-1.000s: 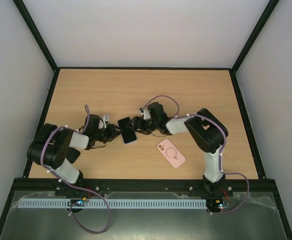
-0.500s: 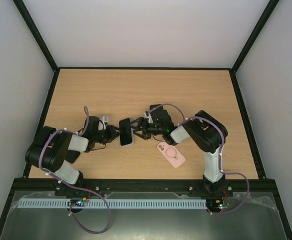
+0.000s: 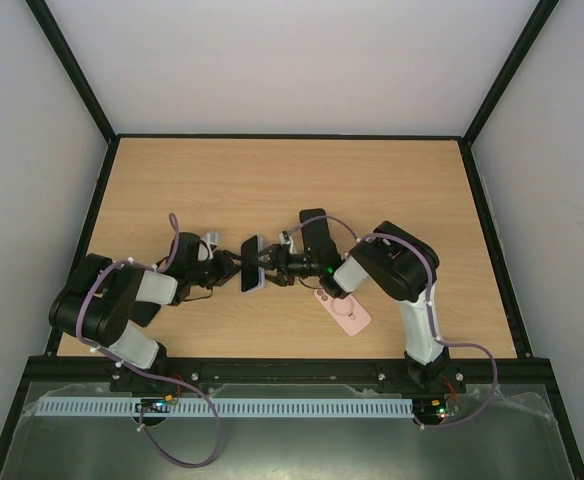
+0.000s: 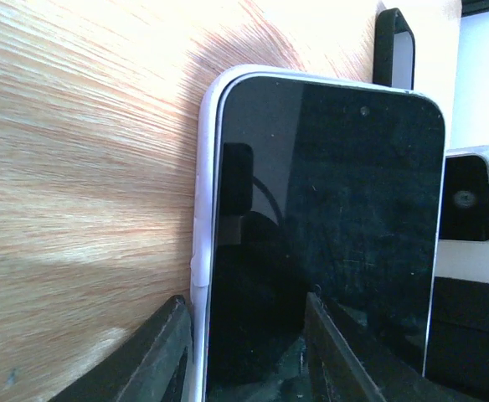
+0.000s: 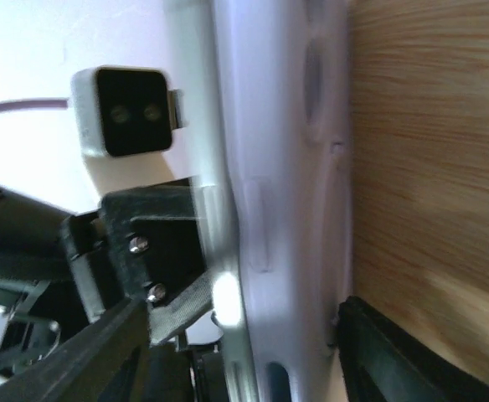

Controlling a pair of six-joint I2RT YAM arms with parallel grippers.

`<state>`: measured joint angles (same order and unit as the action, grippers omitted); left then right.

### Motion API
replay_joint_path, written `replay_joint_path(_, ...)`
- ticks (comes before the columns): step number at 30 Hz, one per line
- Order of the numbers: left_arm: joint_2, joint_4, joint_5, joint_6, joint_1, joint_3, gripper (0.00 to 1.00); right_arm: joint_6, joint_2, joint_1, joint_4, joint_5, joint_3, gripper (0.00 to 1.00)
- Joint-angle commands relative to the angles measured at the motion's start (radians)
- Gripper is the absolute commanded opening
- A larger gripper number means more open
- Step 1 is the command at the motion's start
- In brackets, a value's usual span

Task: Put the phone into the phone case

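Observation:
The phone (image 3: 253, 265), white with a black screen, is tipped up on its long edge at the table's middle. My left gripper (image 3: 232, 268) is part open at its near end: in the left wrist view one finger (image 4: 148, 356) lies against the white back edge and the other presses the screen of the phone (image 4: 328, 209). My right gripper (image 3: 277, 266) comes from the right with its jaws apart around the phone's white back (image 5: 282, 167). Its right finger (image 5: 395, 360) touches the edge, and the left finger stands off it. The pink phone case (image 3: 342, 307) lies flat to the right.
The wooden table (image 3: 272, 180) is walled by a black frame and white panels. The case lies just in front of my right forearm (image 3: 372, 265). My left gripper's finger mount (image 5: 148, 243) and wrist camera (image 5: 127, 110) sit close beside the phone.
The phone has tipped further up on its edge. My right gripper swung down and left, closer to it, and my left gripper stayed at the phone's left end.

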<state>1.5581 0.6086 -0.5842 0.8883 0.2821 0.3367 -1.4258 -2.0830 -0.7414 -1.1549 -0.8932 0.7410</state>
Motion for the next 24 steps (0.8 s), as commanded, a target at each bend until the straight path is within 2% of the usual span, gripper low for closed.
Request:
replay_joint_path(1,0.018,-0.089,-0.021,-0.026,0.019,0.011,0.39,0.14,0.063,-0.013,0.119,0.027,0.03,0.52)
replay_joint_path(5,0.022,-0.094,-0.008,-0.027,0.019,0.014,0.39,0.227,0.1,-0.013,0.256,0.076,0.041,0.25)
replay_joint_path(10,0.043,-0.084,-0.011,-0.028,0.021,0.009,0.38,0.265,0.115,-0.013,0.308,0.093,0.049,0.04)
replay_joint_path(13,0.049,-0.085,-0.012,-0.03,0.021,0.011,0.38,0.291,0.121,-0.013,0.349,0.1,0.057,0.03)
replay_joint_path(16,0.051,-0.105,-0.008,-0.035,0.021,0.017,0.38,0.332,0.14,-0.013,0.422,0.125,0.068,0.17)
replay_joint_path(17,0.05,-0.107,-0.008,-0.033,0.02,0.019,0.38,0.345,0.151,-0.013,0.44,0.135,0.071,0.19)
replay_joint_path(21,0.028,-0.125,-0.007,-0.026,0.02,0.023,0.38,0.409,0.183,-0.013,0.509,0.166,0.083,0.08)
replay_joint_path(24,-0.014,-0.144,-0.021,-0.017,0.006,0.021,0.39,0.458,0.217,-0.012,0.524,0.165,0.077,0.05)
